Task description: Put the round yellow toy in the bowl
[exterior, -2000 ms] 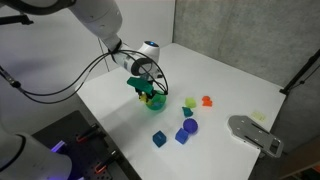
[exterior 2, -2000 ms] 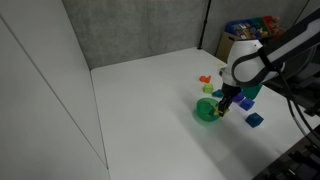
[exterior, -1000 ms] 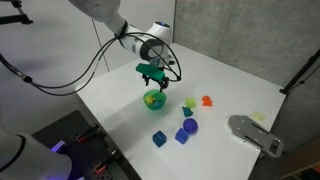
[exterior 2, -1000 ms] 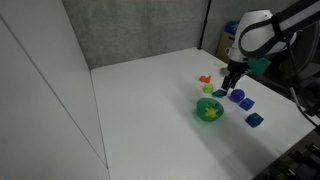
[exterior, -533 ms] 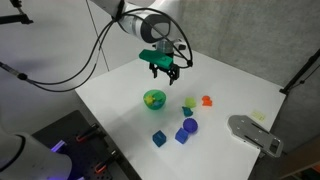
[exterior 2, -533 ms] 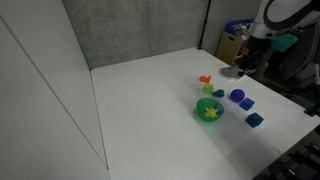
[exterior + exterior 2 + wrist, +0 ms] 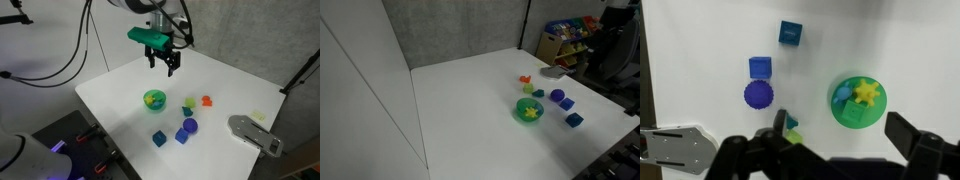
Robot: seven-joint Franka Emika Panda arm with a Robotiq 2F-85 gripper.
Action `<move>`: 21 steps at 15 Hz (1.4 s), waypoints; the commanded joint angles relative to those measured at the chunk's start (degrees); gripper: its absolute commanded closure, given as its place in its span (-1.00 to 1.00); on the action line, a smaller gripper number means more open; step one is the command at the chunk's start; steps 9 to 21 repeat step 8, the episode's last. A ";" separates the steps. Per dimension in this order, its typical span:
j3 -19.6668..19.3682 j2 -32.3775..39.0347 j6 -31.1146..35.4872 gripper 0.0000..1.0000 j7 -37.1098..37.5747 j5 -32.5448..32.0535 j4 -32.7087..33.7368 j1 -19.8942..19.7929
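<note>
The round yellow toy [image 7: 868, 93] lies inside the green bowl [image 7: 877, 115], beside a blue toy [image 7: 843, 93] and a green block [image 7: 848, 116]. In both exterior views the bowl [image 7: 146, 97] [image 7: 520, 107] stands on the white table with the yellow toy [image 7: 530, 112] in it. My gripper [image 7: 163, 62] hangs high above the table, behind the bowl and well clear of it. In the wrist view the gripper [image 7: 840, 122] is open, its two dark fingers [image 7: 780, 122] spread wide with nothing between them.
Loose toys lie beside the bowl: a yellow-green toy [image 7: 188, 101], an orange toy [image 7: 207, 100], a purple round one [image 7: 190, 126] and two blue cubes [image 7: 159, 138] [image 7: 183, 136]. A grey flat object [image 7: 255, 135] rests at the table's edge.
The gripper has risen from just above the bowl to high over the table and drifted away from it, opening wide. The yellow toy stays in the bowl.
</note>
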 commanded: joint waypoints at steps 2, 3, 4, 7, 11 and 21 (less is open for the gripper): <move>0.05 -5.62 -9.63 -1.00 4.74 -2.38 0.83 -0.20; 0.04 -6.89 -10.84 -1.00 5.31 -2.52 0.68 -0.21; -0.10 -8.13 -11.71 -1.00 5.24 -2.53 0.35 -0.28; -0.35 -7.62 -11.03 -1.00 3.95 -1.41 0.34 0.14; -0.38 -8.21 -11.35 -1.00 3.96 -1.42 0.27 0.15; -0.38 -8.21 -11.35 -1.00 3.96 -1.42 0.27 0.15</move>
